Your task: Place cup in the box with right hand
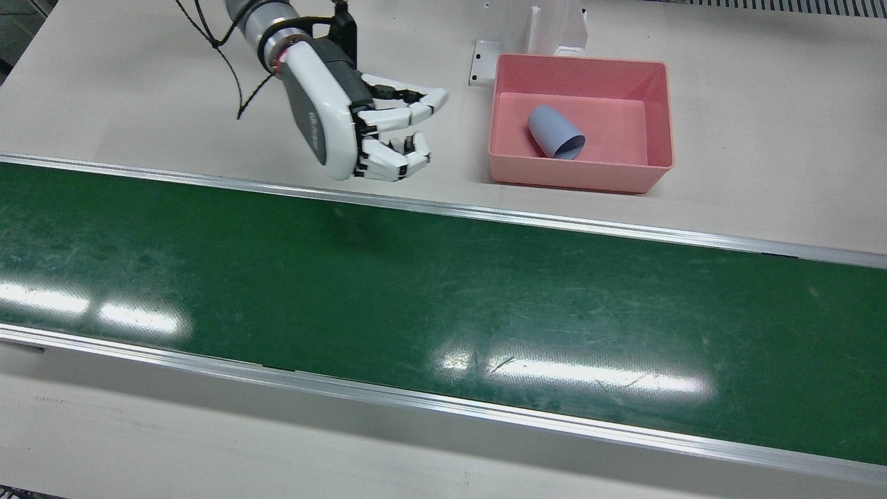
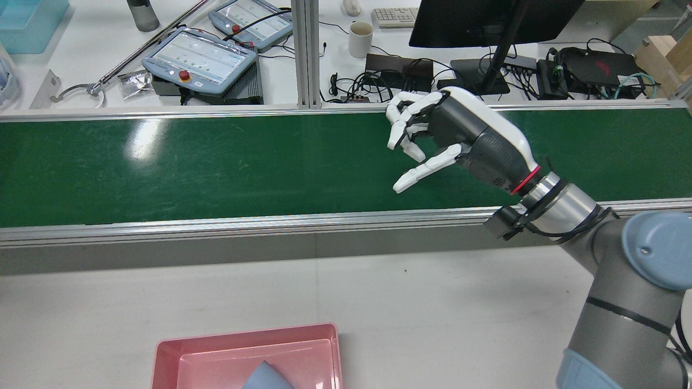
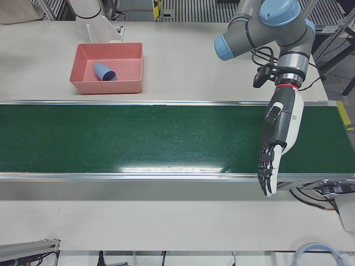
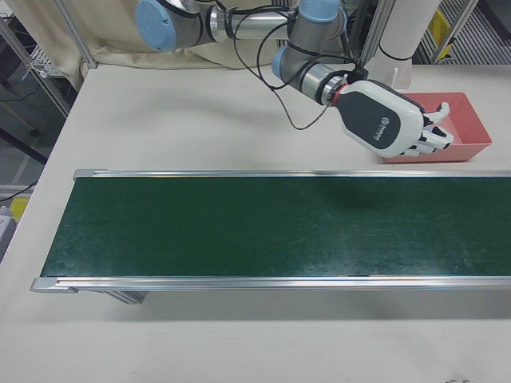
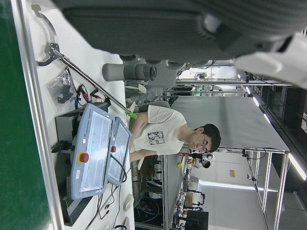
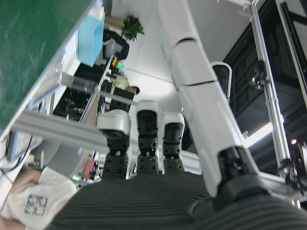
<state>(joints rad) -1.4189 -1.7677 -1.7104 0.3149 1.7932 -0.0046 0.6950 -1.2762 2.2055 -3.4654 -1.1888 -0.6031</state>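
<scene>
Cup (image 1: 556, 132) is seen lying tipped inside the pink box (image 1: 655, 118), upper right of frame. Right hand (image 1: 360, 128), empty and loosely curled, is held left of it.

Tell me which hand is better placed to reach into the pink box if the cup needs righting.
Probably the right. The right hand hangs empty beside the pink box, where the blue cup lies on its side. The left hand is far off along the conveyor belt.
</scene>
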